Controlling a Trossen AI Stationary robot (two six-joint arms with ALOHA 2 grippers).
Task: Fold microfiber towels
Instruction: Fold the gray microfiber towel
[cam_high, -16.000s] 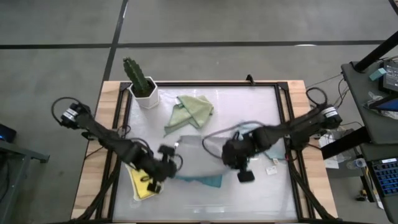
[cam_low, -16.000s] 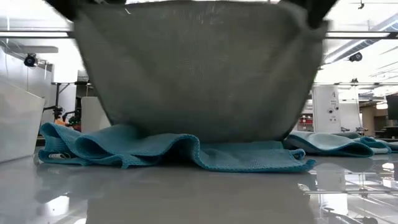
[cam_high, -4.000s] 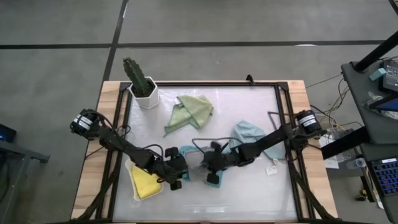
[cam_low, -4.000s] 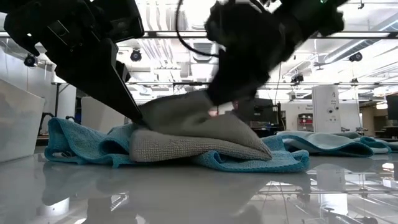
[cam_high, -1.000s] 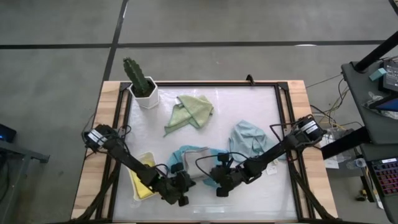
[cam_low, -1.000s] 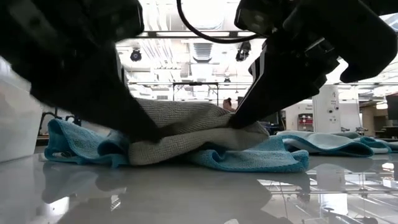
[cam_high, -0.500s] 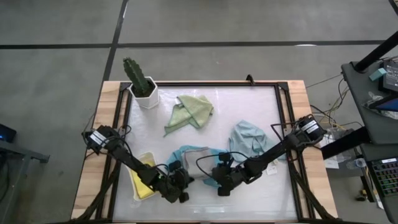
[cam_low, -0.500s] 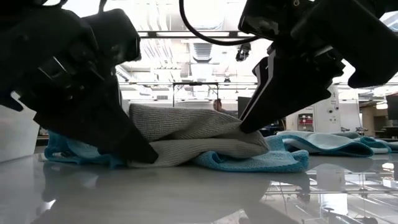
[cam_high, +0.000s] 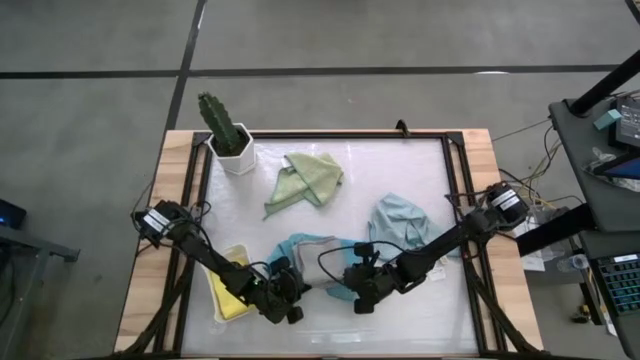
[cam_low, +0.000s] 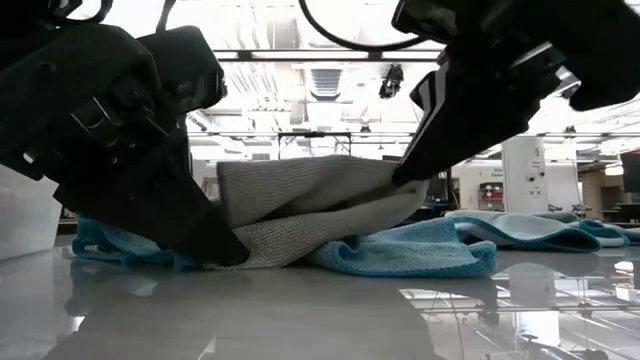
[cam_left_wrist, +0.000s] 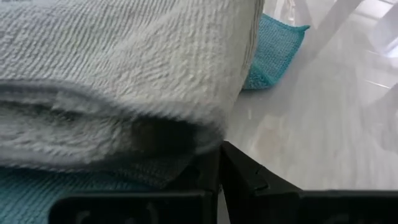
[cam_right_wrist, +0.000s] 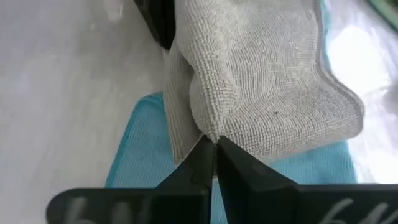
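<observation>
A grey towel (cam_low: 310, 215), folded over itself, lies on a teal towel (cam_low: 410, 252) near the table's front middle. My left gripper (cam_low: 228, 252) is shut at the grey towel's left end, low by the tabletop. My right gripper (cam_right_wrist: 211, 149) is shut on its right end, higher up. From above, the left gripper (cam_high: 296, 292) and the right gripper (cam_high: 345, 285) stand at the near side of the grey towel (cam_high: 318, 252). A yellow towel (cam_high: 232, 290), a sage green towel (cam_high: 310, 175) and a pale blue towel (cam_high: 400, 222) lie apart. My left gripper meets the grey towel's lower left corner (cam_left_wrist: 205, 146) with shut fingers, slanting down from the near left. The overhanging fold hides the very spot. That end rests on the teal towel. My right gripper pinches the grey towel's upper edge at a corner (cam_right_wrist: 206, 132) between its two fingertips, slanting down from the near right. The pinched layer is raised off the layer below, and the rest of the towel lies on the teal one.
A cactus in a white pot (cam_high: 228, 135) stands at the far left corner. A dark frame (cam_high: 455, 180) runs round the white tabletop. Bare tabletop (cam_high: 400, 325) lies along the near edge.
My left gripper has sunk toward the tabletop at the grey towel's left end. My right gripper has come down, then risen a little with the towel's right upper edge, so that layer now stands lifted off the one below. The teal towel has kept still.
</observation>
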